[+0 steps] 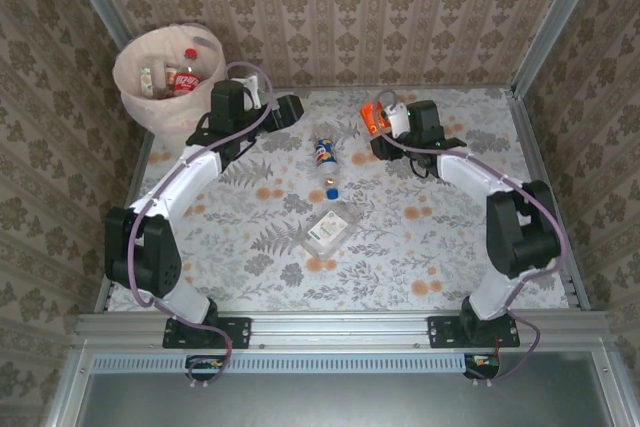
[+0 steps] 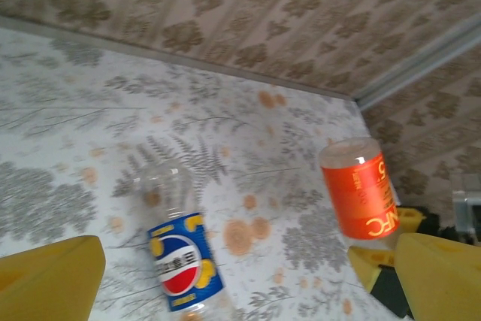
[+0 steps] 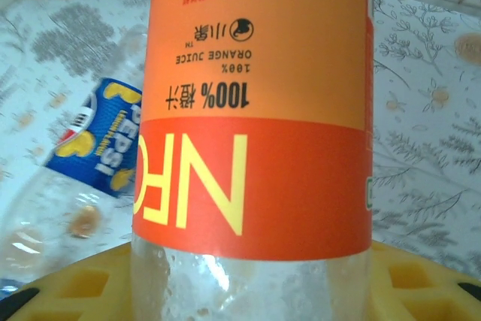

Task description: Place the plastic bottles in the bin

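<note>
Step in hand: carrying one bottle, mid-task.

- Right arm (image 1: 500,197) reaches to the far centre-right of the floral-patterned table (image 1: 450,247). The right jaws are clamped on a clear plastic bottle with an orange and red juice label (image 1: 371,119). In the right wrist view the yellow pads sit at the clear part of the bottle just past the label (image 3: 255,110). It looks lifted off the table, though I can't be sure.
- Left arm (image 1: 180,187) is stretched toward the far left. The left jaws are spread wide and empty. They look across the table, with the orange-labelled bottle (image 2: 361,193) ahead on one side.
- The tall round cream plastic bin with the pale pinkish liner (image 1: 135,97) stands in the table's far left corner, just beside the left arm's wrist. It already holds a few bottles, one with a red label and red cap (image 1: 185,75).
- On the table: a clear bottle with a blue cola label and blue cap (image 1: 325,162), lying on its side near the middle, and a flattened pale bottle (image 1: 330,230) nearer the arm bases.

Next move, as I judge it: the bin is well apart from the right jaws, on the other arm's side. The held bottle needs either a long sweep left, kept high enough to pass the left arm and the bin rim, or a pass to the open left jaws. Release should come only once the bottle is over the bin mouth. Two bottles would then remain.
</note>
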